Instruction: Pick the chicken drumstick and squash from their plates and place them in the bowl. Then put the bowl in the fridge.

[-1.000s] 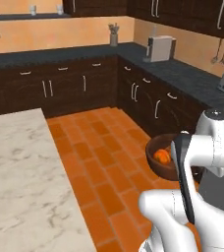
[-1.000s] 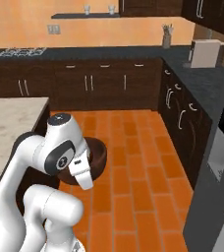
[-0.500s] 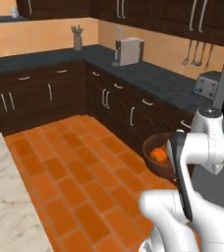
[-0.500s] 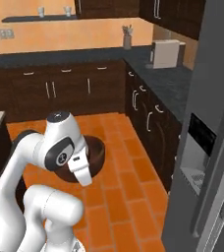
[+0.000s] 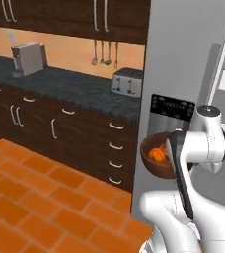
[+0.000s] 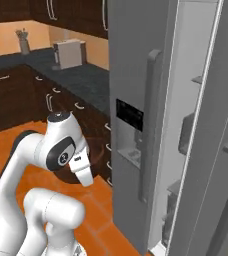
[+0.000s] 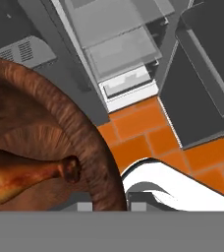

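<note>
- the claw is hidden behind the arm and clamped tight on the rim of one bowl [image 5: 156, 165], held up before the fridge [image 6: 151, 100].
- bowl holds one squash [image 5: 158, 154], partly hidden, and one chicken drumstick [image 7: 20, 179], cut off at the frame edge.
- one toaster [image 5: 127, 82] on the worktop [image 5: 70, 89].

There is one deep, round, dark red-brown bowl [image 5: 156, 159] in the middle right of the left base view, with one orange squash [image 5: 158, 153] and one golden-brown chicken drumstick [image 7: 23, 178] inside. One tall silver-grey fridge [image 6: 151, 100] stands on the right. On the dark counter sit one silver toaster [image 5: 127, 82] and one grey box-shaped machine [image 5: 28, 58].
</note>
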Tool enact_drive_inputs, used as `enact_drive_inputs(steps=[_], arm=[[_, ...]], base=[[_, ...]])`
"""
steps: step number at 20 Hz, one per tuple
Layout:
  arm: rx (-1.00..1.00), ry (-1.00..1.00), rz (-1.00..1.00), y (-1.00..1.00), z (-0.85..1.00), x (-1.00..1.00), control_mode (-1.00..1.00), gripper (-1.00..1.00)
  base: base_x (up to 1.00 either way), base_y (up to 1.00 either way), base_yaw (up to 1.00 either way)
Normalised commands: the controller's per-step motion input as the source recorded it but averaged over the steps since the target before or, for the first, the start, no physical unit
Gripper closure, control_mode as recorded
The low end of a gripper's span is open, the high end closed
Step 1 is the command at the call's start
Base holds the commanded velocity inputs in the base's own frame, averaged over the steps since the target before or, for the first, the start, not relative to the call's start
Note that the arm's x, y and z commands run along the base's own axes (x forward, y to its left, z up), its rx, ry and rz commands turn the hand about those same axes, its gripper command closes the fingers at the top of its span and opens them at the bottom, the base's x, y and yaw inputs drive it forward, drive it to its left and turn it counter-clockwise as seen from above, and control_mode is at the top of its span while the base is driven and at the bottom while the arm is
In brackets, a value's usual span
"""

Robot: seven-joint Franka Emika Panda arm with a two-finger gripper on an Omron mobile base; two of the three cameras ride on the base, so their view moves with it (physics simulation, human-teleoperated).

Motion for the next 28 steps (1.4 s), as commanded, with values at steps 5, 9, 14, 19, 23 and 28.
enact_drive_inputs(steps=[5, 9, 14, 19, 23, 28], arm=[[0.00, 0.00, 0.00, 0.00, 0.00, 0.00, 1.00, 1.00], [0.00, 0.00, 0.00, 0.00, 0.00, 0.00, 1.00, 1.00], [0.00, 0.00, 0.00, 0.00, 0.00, 0.00, 1.00, 1.00], [0.00, 0.00, 0.00, 0.00, 0.00, 0.00, 1.00, 1.00], [0.00, 0.00, 0.00, 0.00, 0.00, 0.00, 1.00, 1.00], [0.00, 0.00, 0.00, 0.00, 0.00, 0.00, 1.00, 1.00]], base=[[0.19, 0.00, -0.79], [0.55, 0.06, -0.66], [0.52, 0.06, -0.51], [0.26, 0.10, -0.36], [0.51, 0.07, -0.26], [0.28, 0.00, -0.12]])
